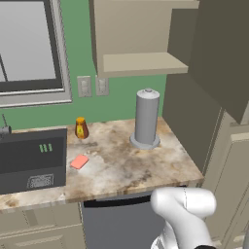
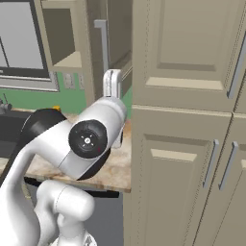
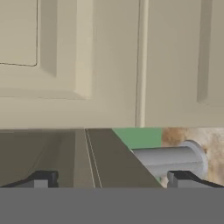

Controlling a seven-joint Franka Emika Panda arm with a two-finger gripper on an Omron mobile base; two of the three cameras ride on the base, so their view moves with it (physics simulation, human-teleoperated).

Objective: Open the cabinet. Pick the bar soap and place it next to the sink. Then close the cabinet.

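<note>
The cabinet point(image 1: 141, 63) on the wall stands open, with its bare shelf showing and its door point(image 1: 219, 58) swung out to the right. The door's silver bar handle point(image 2: 102, 43) shows in the right base view, just above my white hand point(image 2: 113, 85). My gripper point(image 3: 112, 179) is open, its fingertips point(image 3: 43, 178) wide apart, close under the beige raised-panel fronts. A dark face of the door point(image 3: 87, 157) lies between the tips; I cannot tell whether they touch it. The salmon-pink bar soap point(image 1: 79, 161) lies flat on the marbled counter point(image 1: 126, 170), held by nothing.
A grey paper-towel cylinder point(image 1: 146, 118) stands at the counter's back right. An amber jar point(image 1: 81, 128) sits behind the soap. A dark sink point(image 1: 31, 160) takes up the counter's left. Tall beige cabinets point(image 2: 187, 144) wall off the right side.
</note>
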